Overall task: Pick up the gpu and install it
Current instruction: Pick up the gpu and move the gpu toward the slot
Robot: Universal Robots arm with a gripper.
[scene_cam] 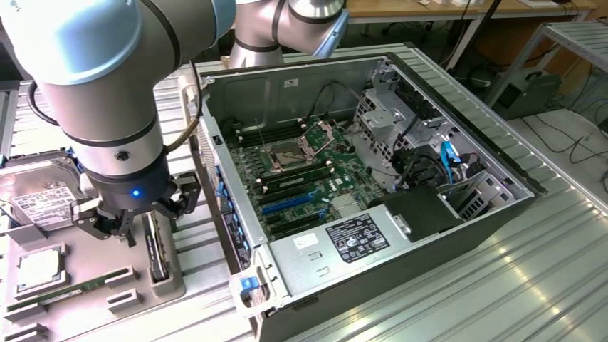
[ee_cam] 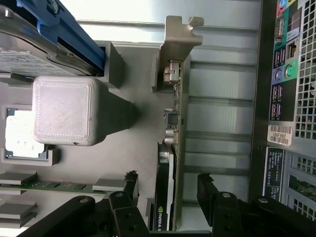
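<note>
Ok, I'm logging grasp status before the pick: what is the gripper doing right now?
Gripper: open, holding nothing, with its jaws spread to either side of the gpu, which stands on edge.

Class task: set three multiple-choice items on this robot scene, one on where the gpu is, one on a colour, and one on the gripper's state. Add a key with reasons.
1. Where is the gpu?
A: seated on the motherboard.
B: standing on edge in the gray holder beside the open computer case.
C: lying flat on the hard drive.

2. What colour is the small light just above the gripper?
A: red.
B: green.
C: blue.

3. How does the gripper stand?
A: open, with a finger on each side of the gpu.
B: shut on the gpu.
C: shut on the memory stick.

Key:
1 B, the card's edge rises from the holder's slot.
2 C, it glows blue.
3 A, gaps show between both fingers and the card.
</note>
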